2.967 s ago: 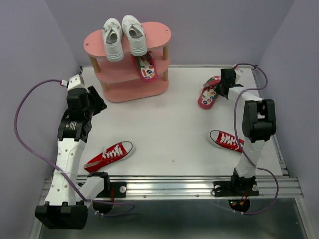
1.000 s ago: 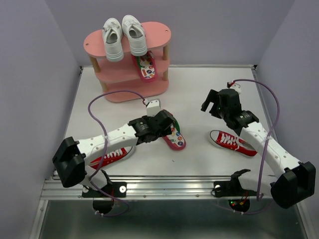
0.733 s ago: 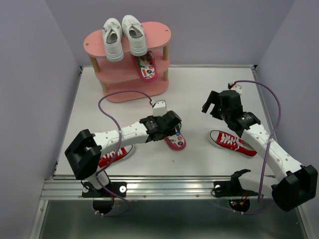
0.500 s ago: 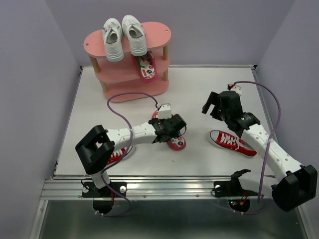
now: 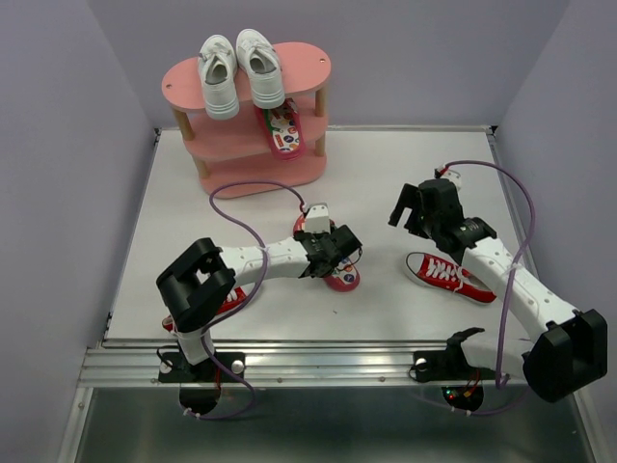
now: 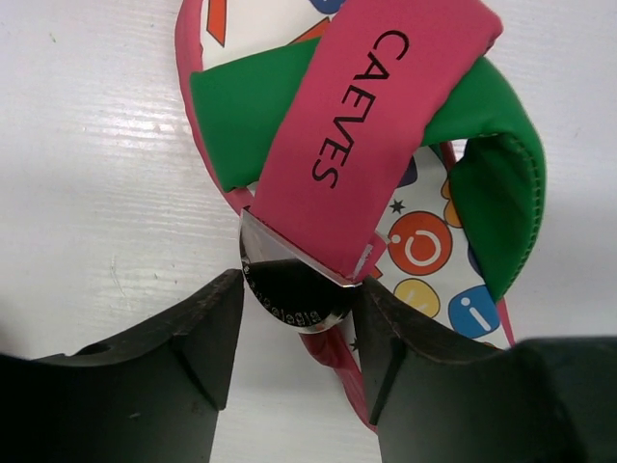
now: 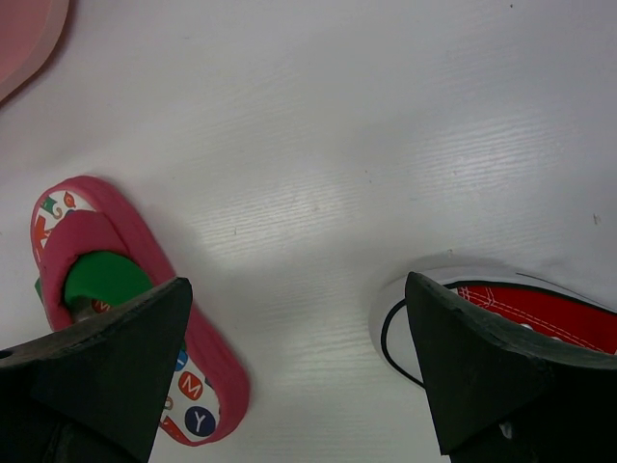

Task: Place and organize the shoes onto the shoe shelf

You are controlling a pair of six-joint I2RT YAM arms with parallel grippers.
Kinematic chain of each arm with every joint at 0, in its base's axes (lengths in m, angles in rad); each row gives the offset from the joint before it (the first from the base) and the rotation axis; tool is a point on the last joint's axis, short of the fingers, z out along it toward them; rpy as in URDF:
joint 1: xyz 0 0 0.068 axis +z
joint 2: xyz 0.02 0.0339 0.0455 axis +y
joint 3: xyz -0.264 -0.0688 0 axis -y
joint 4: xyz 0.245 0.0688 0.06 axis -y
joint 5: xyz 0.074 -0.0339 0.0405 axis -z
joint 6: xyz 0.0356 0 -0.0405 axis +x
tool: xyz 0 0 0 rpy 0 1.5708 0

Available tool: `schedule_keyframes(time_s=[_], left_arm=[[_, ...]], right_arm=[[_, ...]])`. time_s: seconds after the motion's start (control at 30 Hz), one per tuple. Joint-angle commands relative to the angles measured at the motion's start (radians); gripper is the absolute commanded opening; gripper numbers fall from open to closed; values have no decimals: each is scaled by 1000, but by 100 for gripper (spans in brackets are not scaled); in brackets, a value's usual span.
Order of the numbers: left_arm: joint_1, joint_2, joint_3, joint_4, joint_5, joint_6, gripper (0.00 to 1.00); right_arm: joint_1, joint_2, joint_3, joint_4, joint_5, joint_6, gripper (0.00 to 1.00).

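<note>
The pink shoe shelf (image 5: 246, 178) stands at the back, with two white sneakers (image 5: 220, 77) on its top board and one flip-flop (image 5: 284, 130) on the middle board. The other flip-flop (image 5: 343, 280) (image 6: 366, 125) lies flat mid-table. My left gripper (image 5: 337, 262) (image 6: 299, 289) reaches over it, both fingers touching the metal disc at the base of its pink strap. One red sneaker (image 5: 448, 273) (image 7: 540, 309) lies at the right. My right gripper (image 5: 403, 207) (image 7: 299, 289) hangs open above bare table between that sneaker and the flip-flop (image 7: 135, 251). A second red sneaker (image 5: 229, 297) is mostly hidden under my left arm.
Purple walls close in the table on three sides. A purple cable (image 5: 246, 188) loops from my left arm over the table in front of the shelf. A corner of the shelf's bottom board (image 7: 24, 39) shows at the top left of the right wrist view.
My left arm has stretched further right over the flip-flop and its jaws have narrowed onto the strap's base. The right arm has moved up and opened its gripper.
</note>
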Motion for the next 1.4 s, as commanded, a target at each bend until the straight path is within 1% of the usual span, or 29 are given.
schedule_keyframes(time_s=[0.0, 0.1, 0.2, 0.23, 0.3, 0.33, 0.4, 0.5, 0.53, 0.6, 0.63, 0.73, 0.77, 0.83, 0.87, 0.97, 1.07, 1.2, 1.27, 1.37], left_arm=[[4, -48, -37, 29, -41, -15, 61], [17, -41, -55, 63, -17, -11, 61], [23, -39, -74, 91, 5, -14, 54], [24, -41, -74, 91, 5, -17, 46], [24, -50, -74, 83, 0, -21, 37], [24, -65, -75, 80, -9, -21, 20], [26, -91, -80, 76, -24, -11, 0], [27, -156, -89, 75, -47, 32, 0], [29, -197, -97, 80, -53, 86, 0], [37, -245, -109, 88, -47, 132, 0], [49, -299, -127, 95, -26, 185, 0], [73, -396, -173, 120, 26, 255, 0], [92, -462, -181, 118, 36, 287, 0], [116, -528, -209, 105, 69, 319, 0], [136, -591, -216, 96, 78, 359, 0], [187, -695, -232, 47, 140, 393, 0], [219, -766, -230, 2, 181, 425, 0], [270, -783, -166, -122, 204, 448, 0], [279, -782, -138, -158, 200, 453, 0], [293, -791, -92, -211, 151, 436, 0]], right_arm=[[-2, 11, 6, 35, -7, -20, 97], [-2, 20, 5, 41, -14, -20, 97], [-2, 20, 3, 43, -15, -20, 97], [-2, 20, 3, 43, -14, -20, 97], [-2, 16, 3, 41, -11, -22, 97], [-2, 16, 3, 43, -9, -23, 97], [-2, 16, 2, 41, -9, -23, 97], [-2, 17, 2, 43, -12, -20, 97], [-2, 17, 3, 43, -12, -17, 97], [-2, 17, 3, 43, -14, -17, 97], [-2, 17, 5, 43, -12, -17, 97], [-2, 23, 6, 43, -12, -20, 97], [-2, 23, 6, 43, -14, -20, 97], [-2, 23, 6, 43, -14, -22, 97], [-2, 25, 6, 43, -14, -22, 97], [-2, 28, 8, 44, -15, -17, 97], [-2, 39, 9, 52, -23, -16, 97], [-2, 57, 11, 72, -41, -9, 97], [-2, 63, 15, 73, -50, -8, 97], [-2, 66, 18, 78, -54, -6, 97]])
